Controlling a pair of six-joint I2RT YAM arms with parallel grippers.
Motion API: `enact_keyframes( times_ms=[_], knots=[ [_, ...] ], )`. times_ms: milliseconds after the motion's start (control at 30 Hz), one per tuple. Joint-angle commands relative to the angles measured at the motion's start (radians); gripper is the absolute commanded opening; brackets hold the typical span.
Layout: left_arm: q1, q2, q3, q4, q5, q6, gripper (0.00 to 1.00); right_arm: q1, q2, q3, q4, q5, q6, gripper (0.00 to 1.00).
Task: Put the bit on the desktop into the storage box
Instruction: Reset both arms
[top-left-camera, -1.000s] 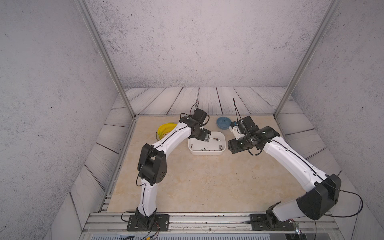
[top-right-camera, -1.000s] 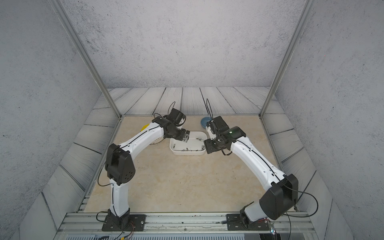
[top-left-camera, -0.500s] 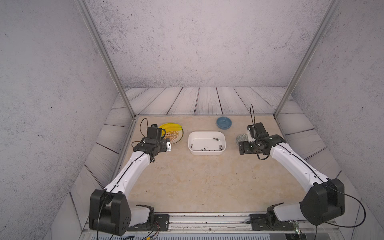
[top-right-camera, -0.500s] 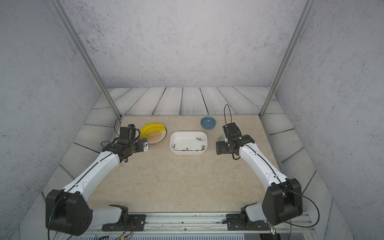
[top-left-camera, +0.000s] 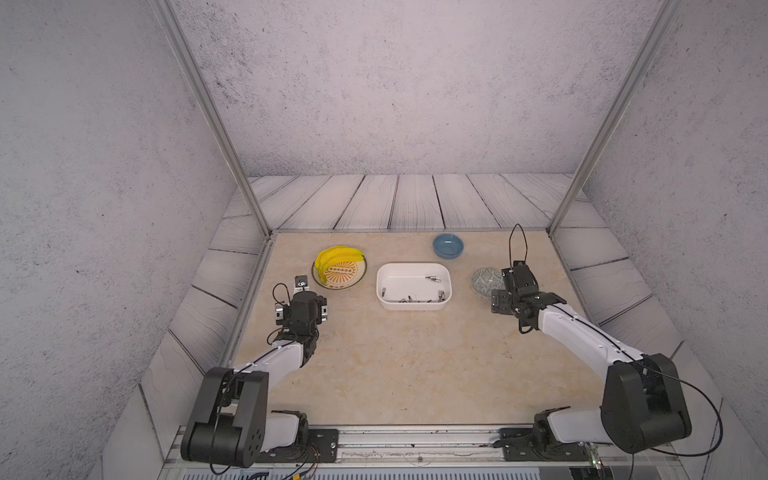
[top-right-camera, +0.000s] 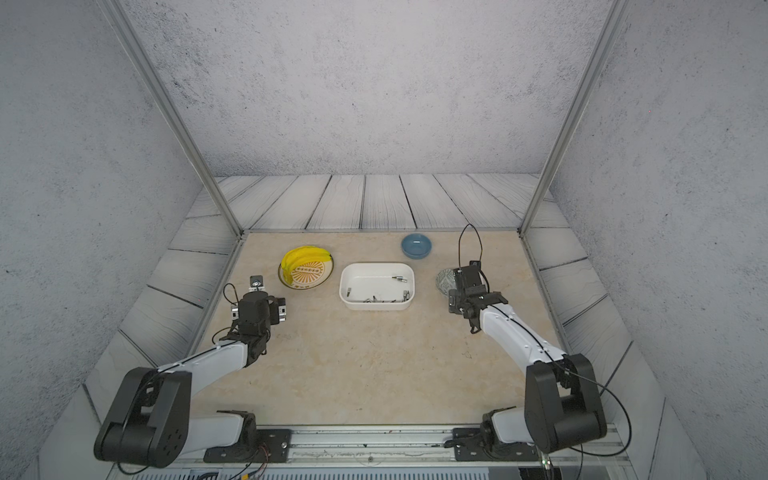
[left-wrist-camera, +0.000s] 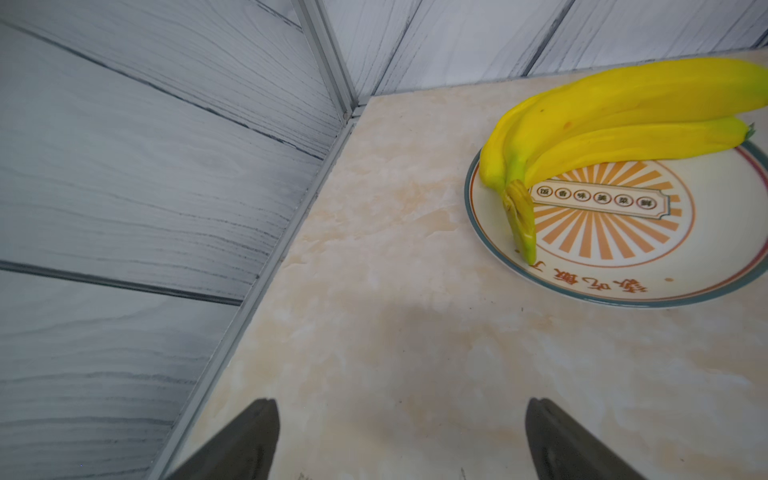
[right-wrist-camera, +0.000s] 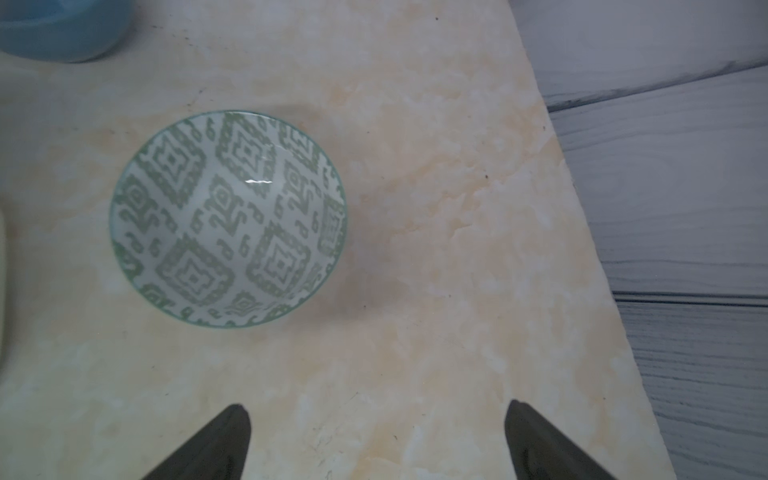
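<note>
Retreated from storage box (top-left-camera: 411, 305): left pincer (left-wrist-camera: 399, 415), right pincer (right-wrist-camera: 376, 415), both released; plate (left-wrist-camera: 723, 224): Chinese lettering.

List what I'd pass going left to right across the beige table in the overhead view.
plate with bananas → white storage box → green-patterned bowl

Both top views overlook my whole bench (top-left-camera: 395, 365) from high; wrist cameras sit close over plate (left-wrist-camera: 706, 257) and patterned bowl (right-wrist-camera: 228, 216).
</note>
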Motion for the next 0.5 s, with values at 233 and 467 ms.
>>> enact_keyframes(
  times_ms=[233,467],
  knots=[
    [0.101,0.174,-0.033,0.372,0.241,-0.003,0.98,-0.016,0.065,-0.345,0.916,0.241,-0.241,1.00],
    [0.101,0.145,-0.004,0.266,0.231,-0.016,0.98,-0.037,0.171,-0.438,1.259,0.190,-0.268,0.98]
  ],
)
